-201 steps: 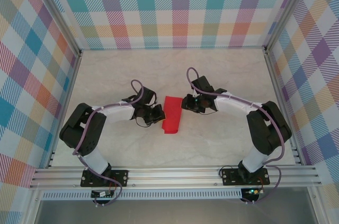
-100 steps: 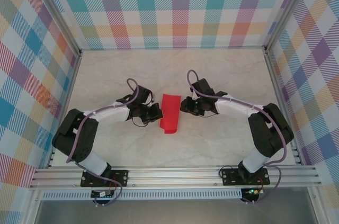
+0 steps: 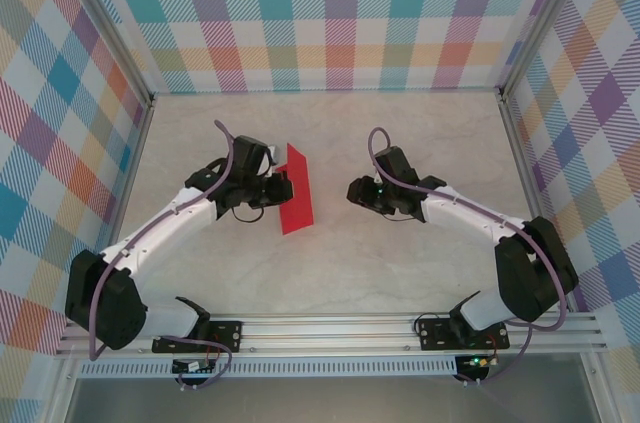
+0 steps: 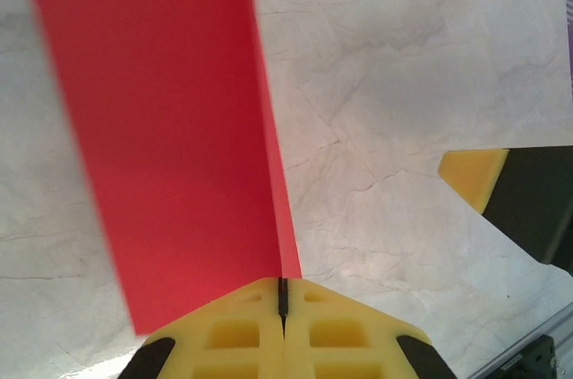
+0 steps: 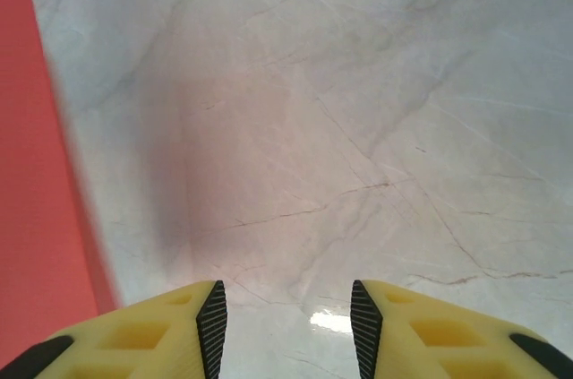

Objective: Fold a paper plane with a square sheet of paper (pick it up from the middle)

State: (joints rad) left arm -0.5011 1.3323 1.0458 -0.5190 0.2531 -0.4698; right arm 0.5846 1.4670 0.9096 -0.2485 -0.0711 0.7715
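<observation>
Top external, red paper (image 3: 296, 190): folded into a narrow strip, tilted, left of the surface's (image 3: 400, 273) middle.
Left wrist, my left pincer (image 4: 282, 289): clenched on the paper's edge, yellow fingers (image 4: 233, 336) pressed together on it.
Right wrist, my right pincer (image 5: 288, 303): released and empty, fingers apart over bare marble, just right of the paper, not touching.

Two matching arms. The left arm (image 3: 168, 216) and right arm (image 3: 460, 211) each join white tubular links to bulky black joint housings, with a thin purple cable (image 3: 232, 151) running along the outside. Each stands on a flat black base plate (image 3: 198, 335). The left gripper (image 4: 282, 294) and right gripper (image 5: 286, 303) carry yellow moulded fingers (image 5: 134, 332) with recessed pockets and black textured pads (image 5: 212, 316).
</observation>
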